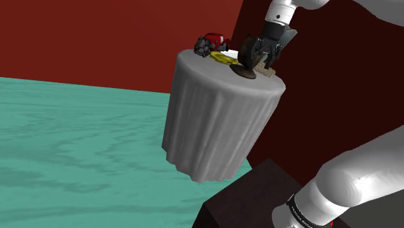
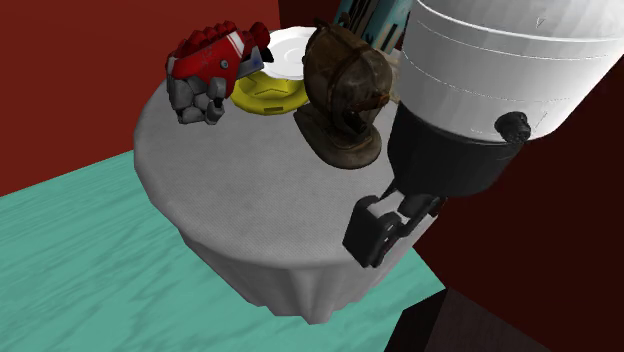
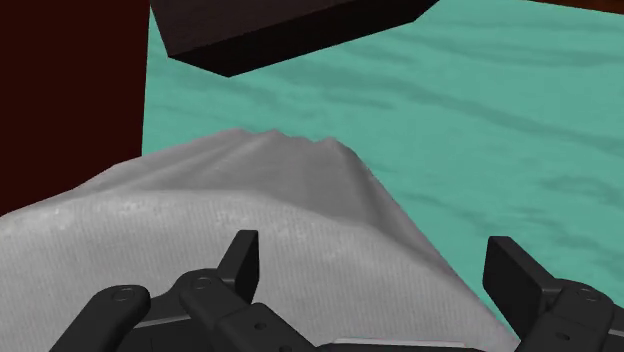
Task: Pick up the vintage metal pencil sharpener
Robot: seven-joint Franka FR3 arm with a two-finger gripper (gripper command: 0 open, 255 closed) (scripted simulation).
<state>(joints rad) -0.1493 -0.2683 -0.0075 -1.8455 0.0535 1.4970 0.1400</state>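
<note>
The pencil sharpener [image 2: 345, 90] is a dark brown, globe-shaped piece on a round foot, standing upright on the round table draped in grey cloth [image 2: 250, 200]. In the shoulder view its foot [image 1: 244, 73] shows just below the hand. My black gripper [image 2: 385, 225] hangs beside the sharpener, over the table's near rim in the second exterior view, not touching it. In the wrist view the gripper [image 3: 375, 265] stands open, its fingers [image 3: 243, 256] wide apart over bare cloth with nothing between them. In the shoulder view the gripper [image 1: 262, 57] partly hides the sharpener's body.
A red and grey toy [image 2: 205, 65], a yellow flat piece [image 2: 265, 92] and a white plate [image 2: 290, 50] lie at the table's far side. Dark red walls [image 1: 97, 32] stand behind. The teal floor [image 1: 65, 142] surrounds the table; my dark stand [image 1: 246, 201] is near its foot.
</note>
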